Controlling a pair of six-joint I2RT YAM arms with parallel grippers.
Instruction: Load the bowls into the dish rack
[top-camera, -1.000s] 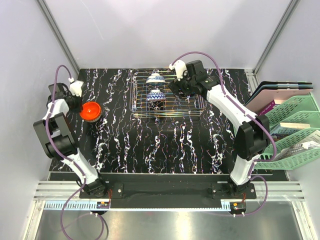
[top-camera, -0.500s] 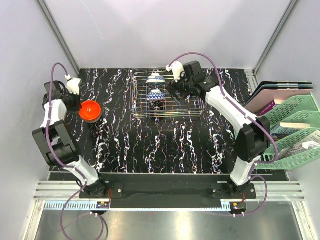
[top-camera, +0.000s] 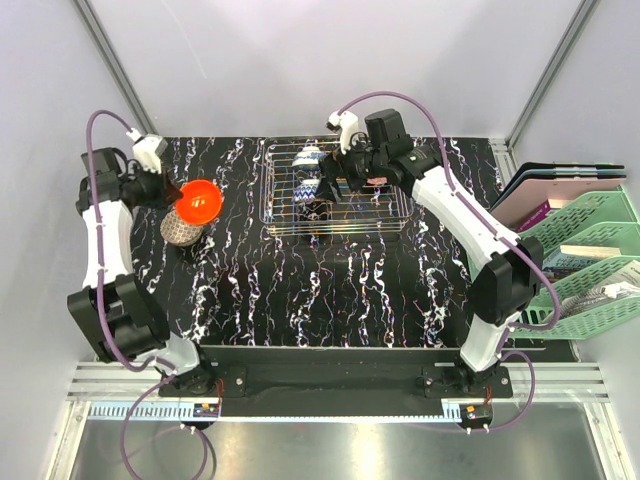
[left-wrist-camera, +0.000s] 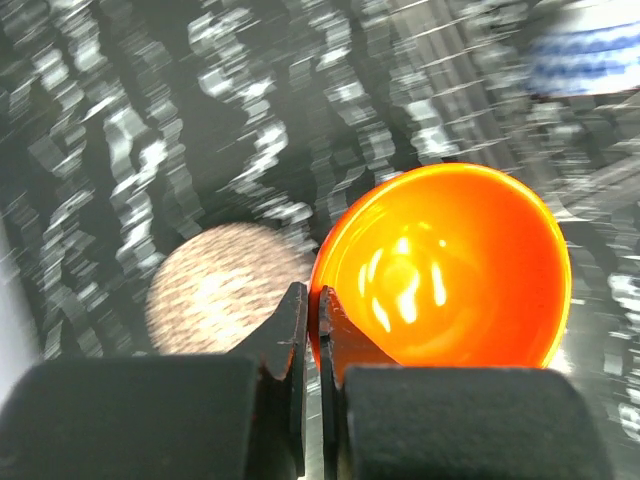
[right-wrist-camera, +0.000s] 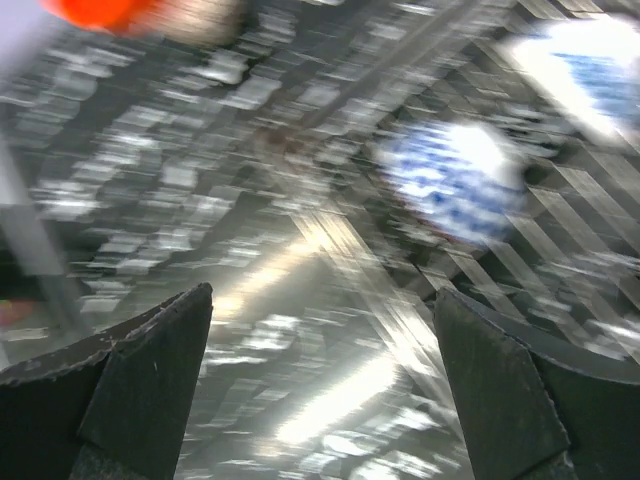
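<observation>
Black marbled table (top-camera: 300, 290), rack (top-camera: 385, 222) upper middle. Left gripper (left-wrist-camera: 310, 300) pinches the orange bowl (left-wrist-camera: 450, 270) by its rim. The right gripper (right-wrist-camera: 320, 295) is wide open over the rack.

The white-and-black left arm (top-camera: 100, 240) folds back at its elbow near the base, then reaches up along the left side, wrist turned inward. The left gripper (left-wrist-camera: 312, 300) has its black fingers pressed almost together, pinching the rim of a glossy orange plastic bowl (left-wrist-camera: 450, 270). The white-and-black right arm (top-camera: 460, 215) stretches far forward and to the left from its bent elbow. The right gripper (right-wrist-camera: 322, 295) hangs with its jaws spread wide, nothing between them.
</observation>
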